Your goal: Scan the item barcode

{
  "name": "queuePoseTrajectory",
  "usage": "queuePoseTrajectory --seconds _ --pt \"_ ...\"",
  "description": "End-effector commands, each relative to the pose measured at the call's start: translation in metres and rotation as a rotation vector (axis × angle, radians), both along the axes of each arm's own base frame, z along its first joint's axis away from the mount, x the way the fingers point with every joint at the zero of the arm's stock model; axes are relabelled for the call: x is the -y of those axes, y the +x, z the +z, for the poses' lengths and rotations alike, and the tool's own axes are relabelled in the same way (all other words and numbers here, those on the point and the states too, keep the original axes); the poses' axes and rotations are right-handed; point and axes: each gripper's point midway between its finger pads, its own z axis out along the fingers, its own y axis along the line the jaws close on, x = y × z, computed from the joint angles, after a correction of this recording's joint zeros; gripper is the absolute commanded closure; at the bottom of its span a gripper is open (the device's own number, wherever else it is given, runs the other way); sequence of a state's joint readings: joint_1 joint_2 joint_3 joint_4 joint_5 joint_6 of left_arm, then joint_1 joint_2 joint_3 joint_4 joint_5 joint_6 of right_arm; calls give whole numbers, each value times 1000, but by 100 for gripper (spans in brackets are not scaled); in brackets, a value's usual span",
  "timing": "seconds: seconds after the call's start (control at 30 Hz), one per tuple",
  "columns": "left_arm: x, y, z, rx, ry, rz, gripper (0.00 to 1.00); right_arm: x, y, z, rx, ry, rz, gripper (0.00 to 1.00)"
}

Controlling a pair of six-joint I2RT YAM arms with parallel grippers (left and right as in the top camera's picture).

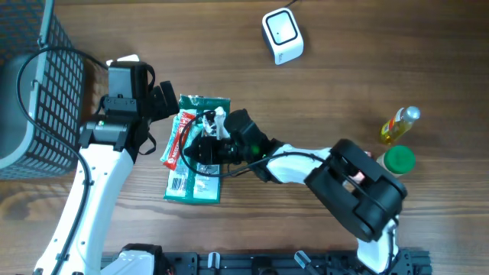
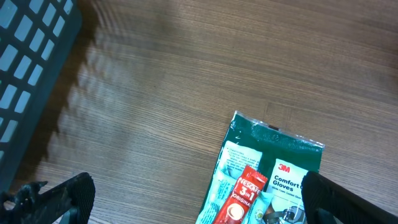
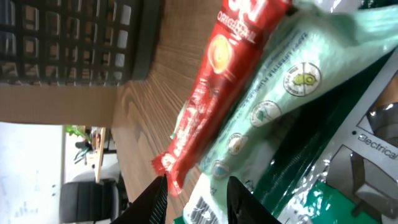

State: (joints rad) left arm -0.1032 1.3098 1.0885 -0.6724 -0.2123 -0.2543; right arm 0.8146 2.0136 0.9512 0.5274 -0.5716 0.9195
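Observation:
A red Nescafe sachet [image 1: 174, 141] lies slanted on a green glove package [image 1: 191, 187] at the table's middle left. The white scanner [image 1: 282, 35] stands at the far edge, apart from both arms. My right gripper [image 1: 200, 147] hovers low over the package. In its wrist view the right gripper [image 3: 198, 199] is open, with the sachet's [image 3: 211, 93] crimped end and the package's [image 3: 292, 106] barcode corner lying between the fingers. My left gripper [image 1: 164, 101] is by the package's top left. Seen from the left wrist, the left gripper [image 2: 199, 205] spreads wide open above the sachet [image 2: 239, 199] and the package [image 2: 280, 155], holding nothing.
A dark mesh basket [image 1: 34, 92] fills the left edge, close to the left arm. A yellow bottle [image 1: 399, 126] and a green-lidded jar [image 1: 399, 160] stand at the right. Bare wood lies between the package and the scanner.

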Motion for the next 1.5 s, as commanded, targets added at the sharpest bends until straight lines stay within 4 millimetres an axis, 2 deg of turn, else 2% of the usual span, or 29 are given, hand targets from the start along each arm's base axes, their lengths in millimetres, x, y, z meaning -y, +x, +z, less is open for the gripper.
queuePoseTrajectory --seconds 0.0,0.07,0.23,0.3,0.47,0.57,0.8,0.93,1.07,1.17,1.23,1.27,1.3,1.47 --pt "-2 2 6 20 -8 20 0 9 22 46 104 19 -110 66" --pt "-2 2 6 20 -7 20 0 12 29 48 113 14 -142 64" --pt "-2 2 6 20 -7 20 0 25 36 13 74 -99 -217 61" --pt "-2 2 6 20 -7 20 0 24 34 4 44 -107 -221 61" --pt "-2 2 6 20 -8 20 0 9 27 -3 61 -83 -201 60" --pt "-2 2 6 20 -7 20 0 11 28 -19 18 -109 -252 59" --pt "-2 2 6 20 -7 20 0 0 23 -33 -7 -82 -256 57" --pt "-2 2 6 20 -7 20 0 3 22 -48 -35 -107 -283 63" --pt "-2 2 6 20 -7 20 0 3 22 -50 -37 -111 -283 70" --pt "-2 2 6 20 -7 20 0 3 23 -49 -34 -107 -286 91" --pt "-2 2 6 20 -8 20 0 0 25 -43 -20 -82 -282 89" --pt "-2 2 6 20 -7 20 0 -2 26 -41 -14 -72 -282 80" --pt "-2 2 6 20 -7 20 0 -2 26 -40 -10 -67 -284 77" --pt "-2 2 6 20 -7 20 0 5 32 -48 -4 -107 -330 78"
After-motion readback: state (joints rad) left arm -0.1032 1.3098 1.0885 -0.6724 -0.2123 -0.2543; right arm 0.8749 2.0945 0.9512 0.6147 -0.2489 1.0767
